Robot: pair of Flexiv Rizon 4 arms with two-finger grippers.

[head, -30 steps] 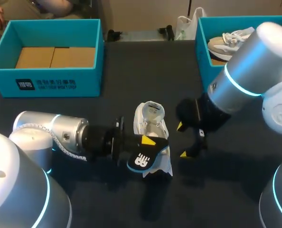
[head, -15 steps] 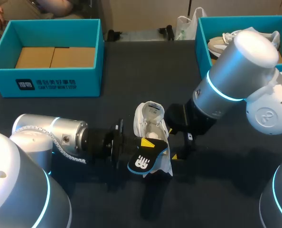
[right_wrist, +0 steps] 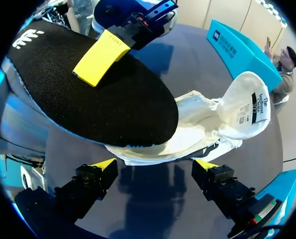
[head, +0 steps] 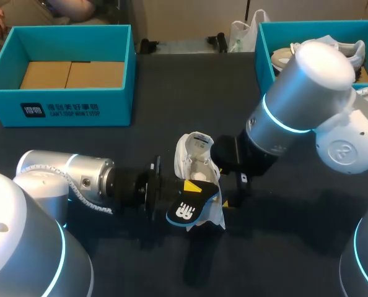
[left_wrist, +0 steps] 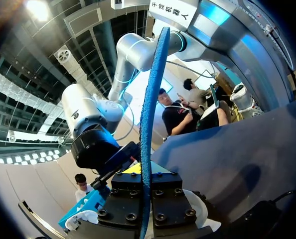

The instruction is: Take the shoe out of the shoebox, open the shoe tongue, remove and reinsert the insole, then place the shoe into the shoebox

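White fabric sneaker [right_wrist: 227, 114], tongue folded back, lies on the dark table [head: 171, 93] just ahead of the right gripper [right_wrist: 155, 164], whose jaws stand spread and empty. The left gripper [left_wrist: 147, 194] has its jaws clenched on a black, blue-edged foam insole [left_wrist: 149, 99], which partly overlaps the sneaker.

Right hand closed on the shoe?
No, the right hand is open, yellow tips spread wide, with the shoe ahead of them, not between.
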